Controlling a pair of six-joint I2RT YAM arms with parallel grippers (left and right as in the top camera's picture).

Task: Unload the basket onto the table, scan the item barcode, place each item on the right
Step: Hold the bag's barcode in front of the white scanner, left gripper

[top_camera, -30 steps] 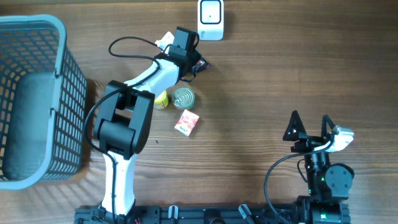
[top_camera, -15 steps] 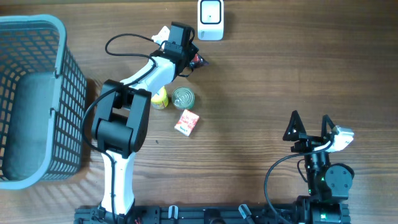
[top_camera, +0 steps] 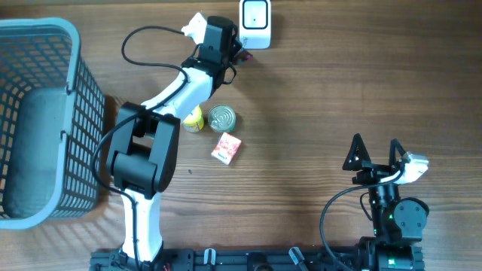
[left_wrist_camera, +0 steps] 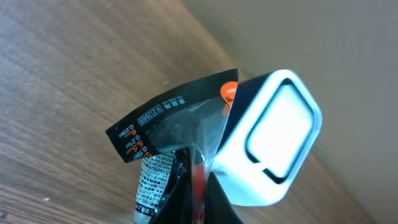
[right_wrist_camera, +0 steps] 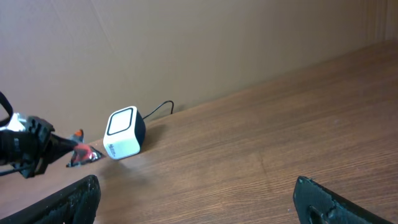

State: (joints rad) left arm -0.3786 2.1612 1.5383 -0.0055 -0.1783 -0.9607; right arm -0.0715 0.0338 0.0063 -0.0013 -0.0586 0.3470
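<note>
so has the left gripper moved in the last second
Yes. The left gripper, shut on a small black plastic packet, has moved up the overhead view, closer to the white square scanner.

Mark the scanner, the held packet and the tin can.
barcode scanner (top_camera: 255, 15), overhead view, centre of its white top face.
black packet (left_wrist_camera: 174, 121), left wrist view, middle of its wrapper.
tin can (top_camera: 222, 117), overhead view, centre of its lid.

Black-and-orange packet (left_wrist_camera: 171, 121), white scanner (left_wrist_camera: 273, 143), blue-grey basket (top_camera: 38, 28)
</note>
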